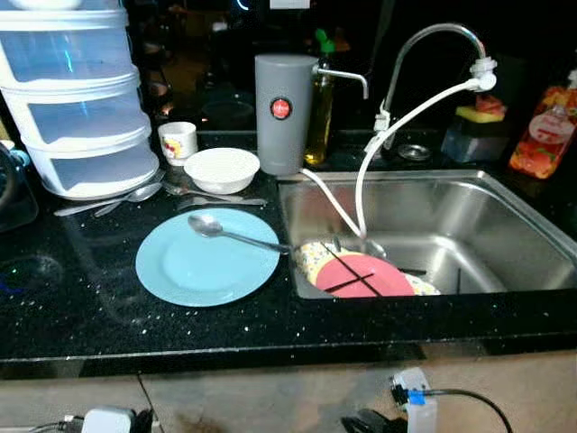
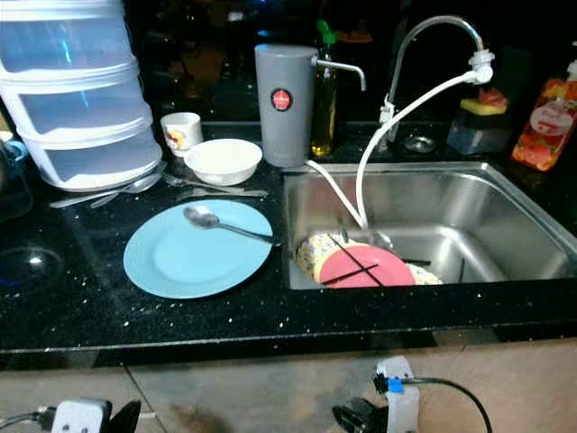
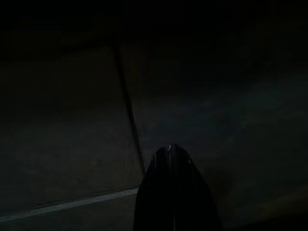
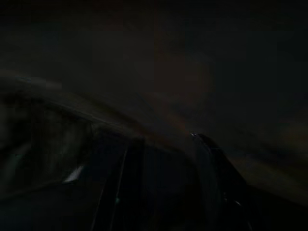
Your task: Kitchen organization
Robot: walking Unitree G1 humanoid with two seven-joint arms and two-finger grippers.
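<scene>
- The light-blue plate (image 1: 207,260) is what I take as the first thing to tidy: it lies flat on the black bench (image 1: 81,307), just left of the steel sink (image 1: 505,225), with a metal spoon (image 1: 236,234) across its far right part, bowl on the plate and handle reaching over the rim toward the sink.
- Both arms hang low and are moving. The left tool (image 3: 174,192) shows as a dark shape over a dim tiled floor, the right tool (image 4: 211,159) as a dark finger in shade; I cannot tell whether either is wide or narrow.
- My judgement: nothing is grasped yet, so the step in hand is the first reach.
- I would lift the spoon first, pinching the handle near the rim, so it cannot slide off when the plate moves.
- The plate lies flush on the bench; I would come at its near rim from a low angle, or draw it toward the bench edge to get a finger under.
- Behind it sit a white bowl (image 1: 222,169), a small cup (image 1: 178,141) and loose cutlery (image 1: 135,194); I would keep the elbow clear of these.
- A pink plate (image 1: 365,275) leans in the sink under white hoses (image 1: 361,194); snagging them is a risk.
</scene>
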